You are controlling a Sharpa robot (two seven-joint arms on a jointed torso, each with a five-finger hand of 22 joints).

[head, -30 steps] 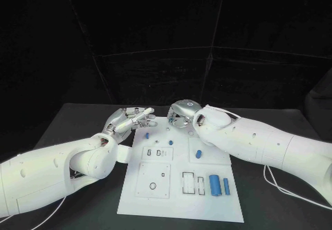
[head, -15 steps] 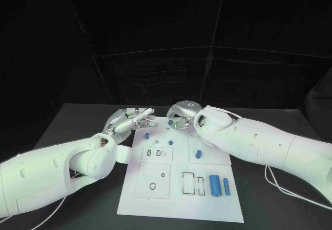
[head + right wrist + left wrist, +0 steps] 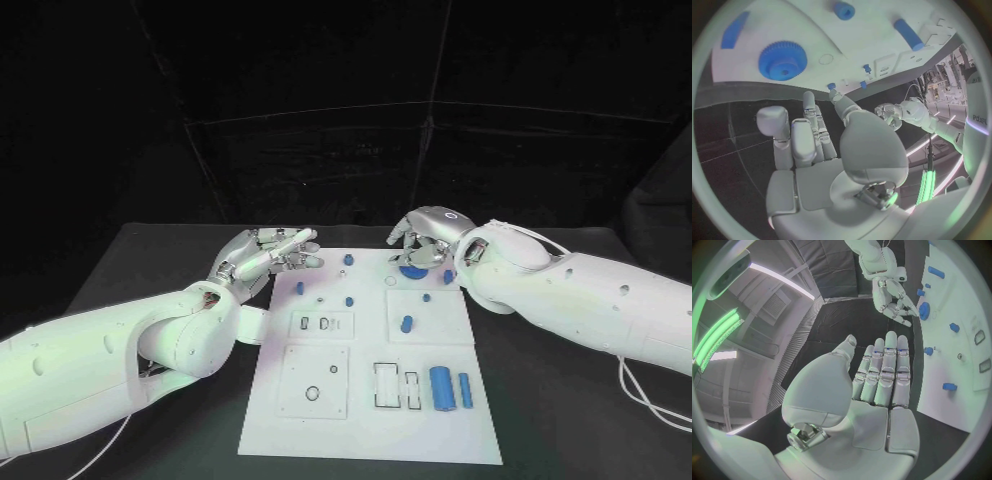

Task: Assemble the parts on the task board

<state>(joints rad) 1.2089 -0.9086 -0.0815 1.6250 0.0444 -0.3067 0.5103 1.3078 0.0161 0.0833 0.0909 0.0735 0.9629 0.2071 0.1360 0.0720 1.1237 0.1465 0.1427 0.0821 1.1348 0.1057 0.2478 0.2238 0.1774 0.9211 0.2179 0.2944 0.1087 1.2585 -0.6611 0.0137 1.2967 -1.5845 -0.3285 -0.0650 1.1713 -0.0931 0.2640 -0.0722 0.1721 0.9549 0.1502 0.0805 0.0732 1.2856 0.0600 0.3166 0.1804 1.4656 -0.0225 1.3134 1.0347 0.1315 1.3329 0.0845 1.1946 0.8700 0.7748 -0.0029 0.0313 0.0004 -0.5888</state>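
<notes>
Above the blue gear [image 3: 414,270], right hand [image 3: 423,238] apparently empty, fingers apart.

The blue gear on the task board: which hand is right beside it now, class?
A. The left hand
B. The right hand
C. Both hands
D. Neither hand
B. In the head view the right hand hangs just over the blue gear at the far end of the task board, while the left hand sits apart at the board's other far corner.
</notes>
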